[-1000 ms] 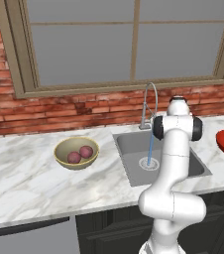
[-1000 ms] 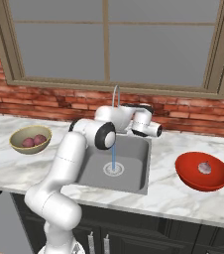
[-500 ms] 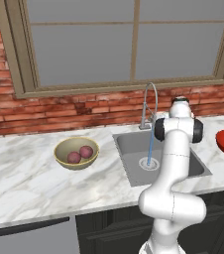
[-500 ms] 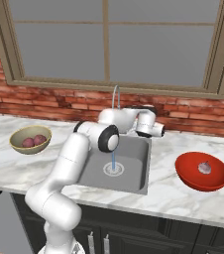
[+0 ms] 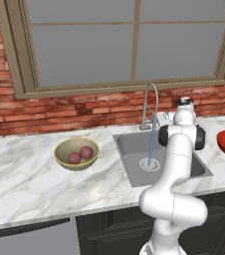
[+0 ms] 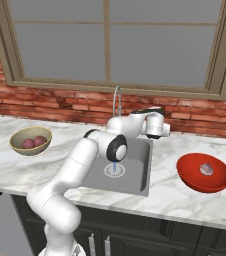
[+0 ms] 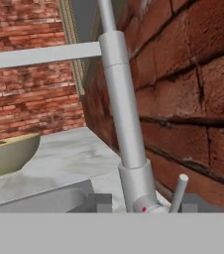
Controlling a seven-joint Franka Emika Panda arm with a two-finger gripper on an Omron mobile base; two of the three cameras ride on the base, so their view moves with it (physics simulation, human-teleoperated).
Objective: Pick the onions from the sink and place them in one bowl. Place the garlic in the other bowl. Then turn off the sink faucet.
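While water runs into the sink (image 5: 134, 144), jaws' state untellable, close beside faucet (image 7: 126, 129) and brick wall (image 7: 193, 74).

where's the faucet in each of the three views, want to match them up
Left base view: the sink faucet stands right of centre, behind the sink, its arch over a blue stream.
Right base view: it rises at centre, just left of the robot's hand.
Hand view: its stem fills the middle, with the small lever low right.
Shared landmark: the red brick wall behind it.
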